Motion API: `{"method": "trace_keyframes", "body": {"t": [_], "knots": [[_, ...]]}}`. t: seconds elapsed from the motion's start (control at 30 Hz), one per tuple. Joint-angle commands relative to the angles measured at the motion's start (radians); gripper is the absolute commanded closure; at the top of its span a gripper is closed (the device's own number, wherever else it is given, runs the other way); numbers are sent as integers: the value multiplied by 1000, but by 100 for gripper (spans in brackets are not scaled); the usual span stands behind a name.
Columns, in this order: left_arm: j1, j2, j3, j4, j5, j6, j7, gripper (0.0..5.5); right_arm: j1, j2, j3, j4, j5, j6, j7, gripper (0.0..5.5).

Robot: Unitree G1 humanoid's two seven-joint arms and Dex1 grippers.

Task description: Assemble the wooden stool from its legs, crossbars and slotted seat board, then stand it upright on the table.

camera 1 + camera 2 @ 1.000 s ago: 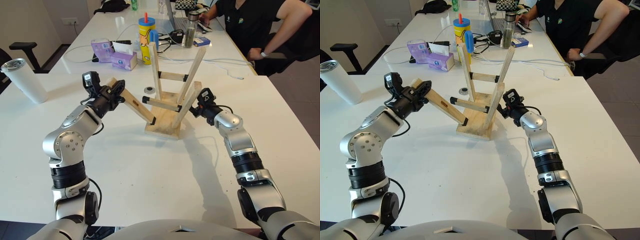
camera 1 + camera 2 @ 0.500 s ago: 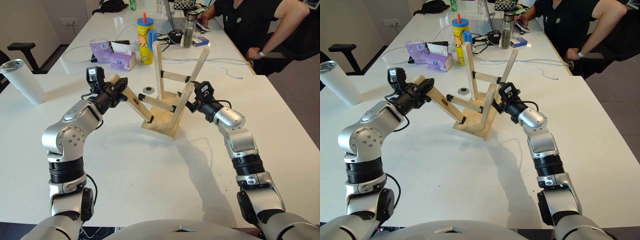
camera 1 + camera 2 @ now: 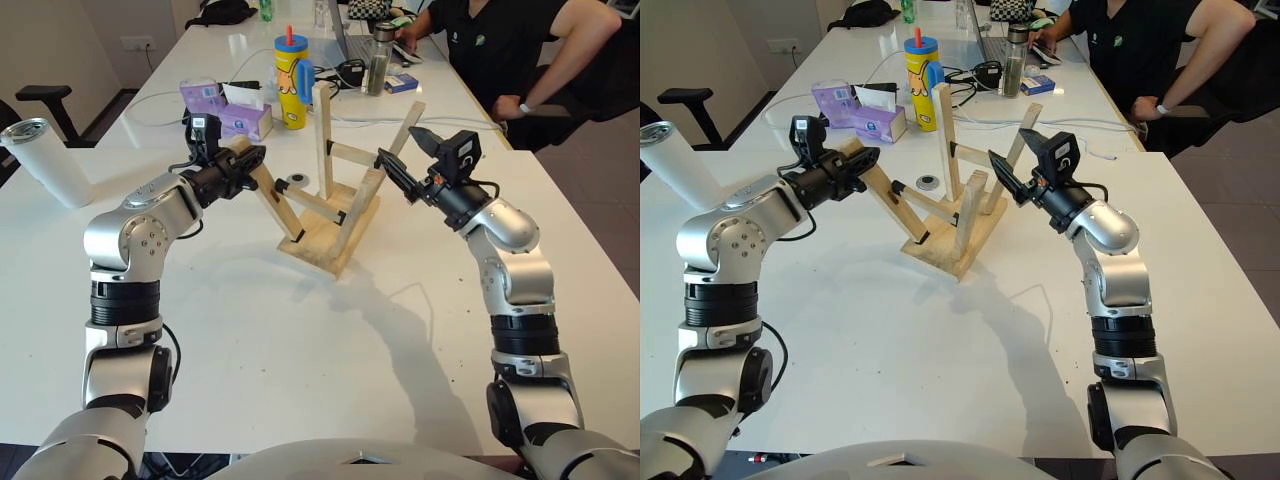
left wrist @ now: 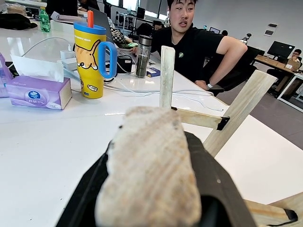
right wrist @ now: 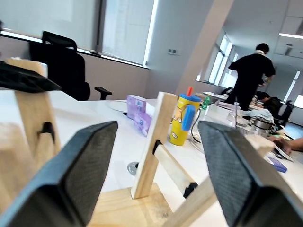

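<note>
A: Stool [image 3: 335,215], where?
B: Mid table [image 3: 300,370], 12 o'clock from the robot, upside down with its legs up. Seat [image 3: 322,250] lies flat on the table

A: Jaws?
B: Left gripper [image 3: 250,158] is clenched on the tip of the leg [image 3: 272,200] that leans out to 10 o'clock. The wrist view has the wood end wedged between the black fingers [image 4: 87,194]. Right gripper [image 3: 398,145] is released, pads [image 5: 75,165] wide apart, at 2 o'clock of the seat, just beside the far leg [image 3: 402,130]. Can't tell if it touches

A: Step?
B: My read is joining the held leg to the near crossbar. That crossbar's left end isn't in yet, so standing it up comes later

A: How to do it well?
B: Get the right jaws round the far leg about mid-length and closed before any pushing. A lone grip at a leg tip is a long lever, so a joint could pop or the seat could skid. Then bring the held leg onto the crossbar's end, slowly, and let go only with the joint seated

A: Watch for?
B: Clutter beyond at 12 o'clock: ring [image 3: 297,181], cup [image 3: 291,70], tissue boxes [image 3: 245,120]. At the later flip, swing the legs toward 6 o'clock, away from those
</note>
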Motion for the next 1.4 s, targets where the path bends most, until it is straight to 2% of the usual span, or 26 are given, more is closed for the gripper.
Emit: {"method": "trace_keyframes", "body": {"t": [0.03,0.13,0.27,0.4,0.57,0.73,0.9,1.2,1.4], "knots": [[49,31,-45,93,94,43,4,447,15,-9,15,-111,92,108,37,234],[37,33,-51,103,102,35,-7,447,19,-6,-22,-145,209,220,47,234],[36,37,-58,102,111,28,-19,447,-26,-24,-110,-170,426,400,53,169],[33,35,-61,107,117,22,-25,447,-16,-76,-82,-207,517,511,107,104],[32,30,-77,101,124,12,-31,447,11,-82,15,-190,421,485,101,87],[25,27,-86,108,130,4,-38,447,-31,-22,51,-147,355,426,53,87],[21,23,-90,117,135,-4,-43,447,-29,-14,74,-149,337,418,64,162],[0,23,-88,161,142,-28,-60,447,0,-80,102,-146,287,394,133,311],[-34,24,-90,262,157,-67,-92,447,12,-128,153,-137,232,350,206,334]]}}
